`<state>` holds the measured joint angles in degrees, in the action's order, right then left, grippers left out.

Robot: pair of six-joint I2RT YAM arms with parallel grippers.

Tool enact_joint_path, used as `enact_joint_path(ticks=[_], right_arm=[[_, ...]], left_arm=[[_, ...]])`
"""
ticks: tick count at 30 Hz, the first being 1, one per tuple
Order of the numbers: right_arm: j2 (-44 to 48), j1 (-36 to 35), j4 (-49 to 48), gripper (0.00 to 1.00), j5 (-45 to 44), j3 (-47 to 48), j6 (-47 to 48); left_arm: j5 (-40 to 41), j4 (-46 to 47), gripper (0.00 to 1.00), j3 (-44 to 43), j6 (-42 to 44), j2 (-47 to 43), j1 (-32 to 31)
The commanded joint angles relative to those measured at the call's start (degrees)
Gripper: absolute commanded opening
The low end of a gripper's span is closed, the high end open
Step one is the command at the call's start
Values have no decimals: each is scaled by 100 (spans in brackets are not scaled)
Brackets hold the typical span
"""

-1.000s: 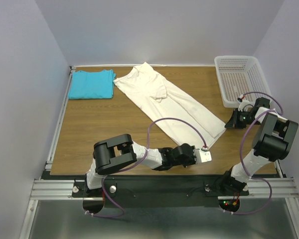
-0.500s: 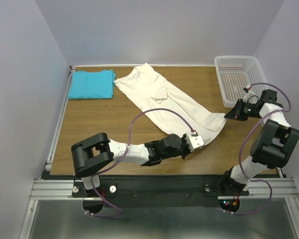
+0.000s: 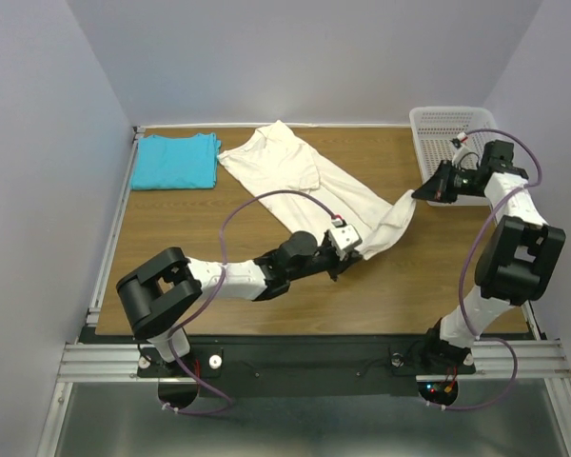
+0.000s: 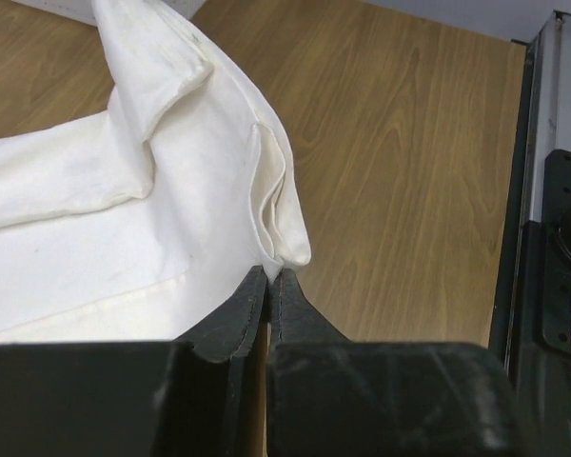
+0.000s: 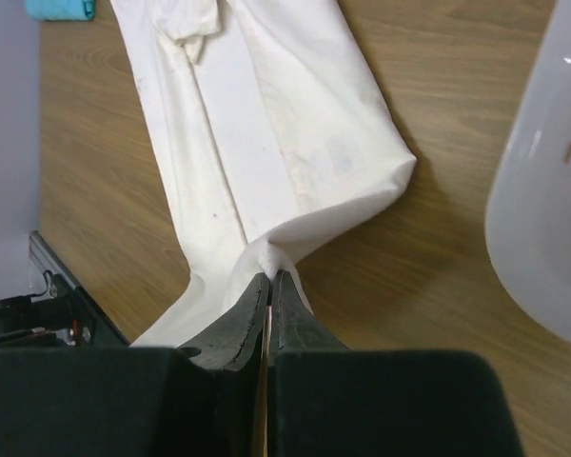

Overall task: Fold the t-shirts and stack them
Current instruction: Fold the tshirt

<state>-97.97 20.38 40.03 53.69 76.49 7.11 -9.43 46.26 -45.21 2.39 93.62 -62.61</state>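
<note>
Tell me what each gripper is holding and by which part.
Both hold the cream t-shirt. The left gripper pinches a folded corner of its near end; the right gripper pinches the other corner of that same end.

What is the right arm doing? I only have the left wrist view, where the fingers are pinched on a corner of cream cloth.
Observer: The right gripper is also shut on the cream t-shirt, pinching another part of its lower end near the basket.
Operator: Is the cloth between the arms flat?
Observer: No. In the top view, that end looks lifted between the left gripper and the right one. The collar end lies flat.
Operator: Any other shirt out?
Observer: A turquoise t-shirt lies folded at the far left corner of the table.
</note>
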Motion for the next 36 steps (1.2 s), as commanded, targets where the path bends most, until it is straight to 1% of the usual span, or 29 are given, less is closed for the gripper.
enact_joint_path(ticks=[1,5,11,13,14,17,21,26,29,36], right_arm=[[-222,-306,-109,1,151,524,-412],[-406,-596,-267,1,-183,779,-693],[-714,-877,-452,1,-298,1289,-1089],[-871,-983,-487,1,-333,1500,-1247],[-916,-1079,-548,1,-324,1553,-1300],[-1135,-1247,-654,1,-421,1781,-1484],[-1487,-1537,-926,0,-535,2133,-1810],[-1979,-1870,-1172,1,-649,2852,-2143],[-2348,-2020,-1217,1,-728,3388,-2301],[-3095,-2407,-1278,1,-825,4312,-2618]], left_arm=[[-401,542,0,56,-178,-415,310],[-630,481,0,47,-178,-494,469],[-709,472,0,161,-222,-661,706],[-700,472,0,214,-213,-740,855],[-735,463,0,223,-396,-758,908],[-770,463,0,276,-485,-828,1171],[-955,515,0,320,-704,-846,1628],[-1271,586,0,364,-811,-828,2058],[-1438,604,0,381,-846,-820,2331],[-1860,647,0,355,-951,-732,2841]])
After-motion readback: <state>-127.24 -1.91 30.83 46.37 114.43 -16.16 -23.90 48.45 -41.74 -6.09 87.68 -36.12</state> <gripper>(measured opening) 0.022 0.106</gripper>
